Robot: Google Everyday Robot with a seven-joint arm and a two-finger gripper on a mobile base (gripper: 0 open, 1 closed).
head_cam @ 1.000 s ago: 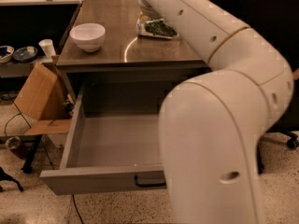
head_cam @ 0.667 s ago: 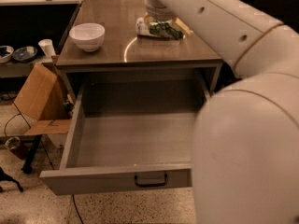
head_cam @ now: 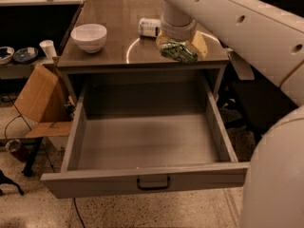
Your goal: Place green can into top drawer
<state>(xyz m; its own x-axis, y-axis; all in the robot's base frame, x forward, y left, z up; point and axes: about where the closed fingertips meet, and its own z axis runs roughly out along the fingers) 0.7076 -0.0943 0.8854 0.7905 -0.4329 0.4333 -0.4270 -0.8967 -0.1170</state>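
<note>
On the counter (head_cam: 118, 13) sat two things: one white bowl (head_cam: 89, 36) near the left edge and one clear bottle (head_cam: 149, 26) with a white label lying on its side toward the middle; one green can (head_cam: 179, 52) was held above the counter, close to the front edge on the right. Below the counter, one drawer (head_cam: 73, 137) stood pulled well out, with a single dark handle (head_cam: 153, 183) centred on its front panel.

One white arm (head_cam: 228, 18) reached in from the upper right, and its gripper (head_cam: 181, 42) hung directly over the green can, so near that the two overlapped in view. The gripper had hold of the can. The bottle lay just behind and to the left of the gripper, and the bowl was well apart.

A bare stretch of counter lay between the bowl and the can. The can hung in the air near the counter's front lip, above the drawer's right rear part. The drawer's grey floor showed from wall to wall, and the robot's white body (head_cam: 278, 175) covered its front right corner. A cardboard box (head_cam: 38, 99) leaned beside the drawer's left wall.
</note>
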